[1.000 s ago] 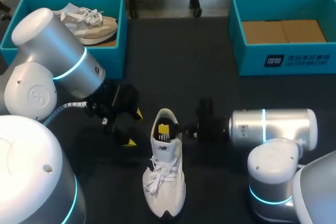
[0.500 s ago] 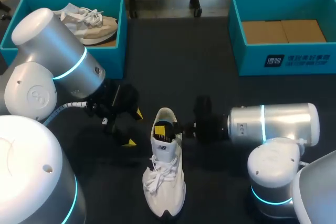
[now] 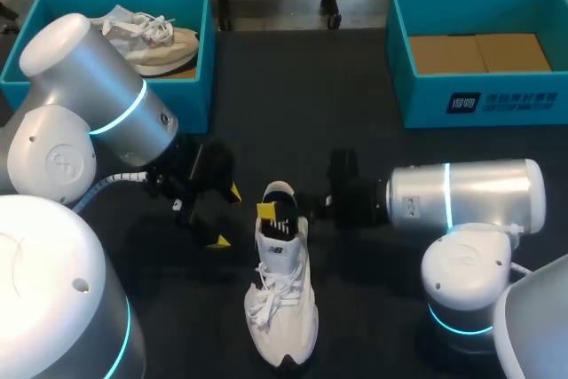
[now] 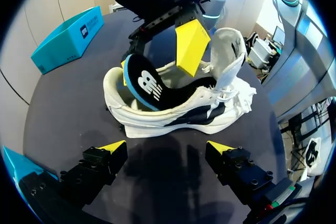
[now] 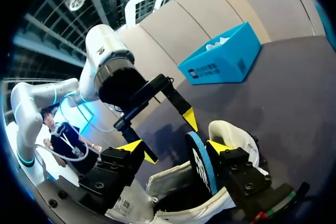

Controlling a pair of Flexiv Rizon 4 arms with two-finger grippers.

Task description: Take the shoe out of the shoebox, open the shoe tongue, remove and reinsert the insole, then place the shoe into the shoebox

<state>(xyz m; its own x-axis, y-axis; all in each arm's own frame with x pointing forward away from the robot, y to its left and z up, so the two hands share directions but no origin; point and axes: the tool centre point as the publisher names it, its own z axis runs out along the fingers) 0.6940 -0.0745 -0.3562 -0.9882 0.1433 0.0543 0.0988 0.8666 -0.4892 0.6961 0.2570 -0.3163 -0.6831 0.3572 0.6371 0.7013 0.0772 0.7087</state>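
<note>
Shoe [image 3: 282,308] work is now at the insole step. Compared with a second ago, the heel end of the insole [image 4: 142,85] stands proud of the collar instead of lying flat inside, and the right gripper [image 5: 174,146] sits slightly higher and further back at the heel. The shoe itself has slid a little on the table [image 3: 293,104]. The left arm has not moved. I judge that removal is under way but not finished, since the front of the insole is hidden inside the shoe.

The right gripper is spread wide. The insole leans against one of its fingers [image 5: 218,148], and the other is well apart from it, so this looks more like a hook than a pinch. The left gripper [image 4: 167,150] hangs low just beside the shoe, also wide apart and empty.

The shoe is a white trainer with loose white laces [image 3: 271,299] and dark side markings. It lies on the dark table between the two arms, heel away from the robot, outside both boxes. Its tongue [image 4: 228,51] is pulled up and back, leaving the mouth open. The insole is black on top with a blue edge (and a white logo). The empty shoebox [image 3: 461,99] is well apart at the far right.
</note>
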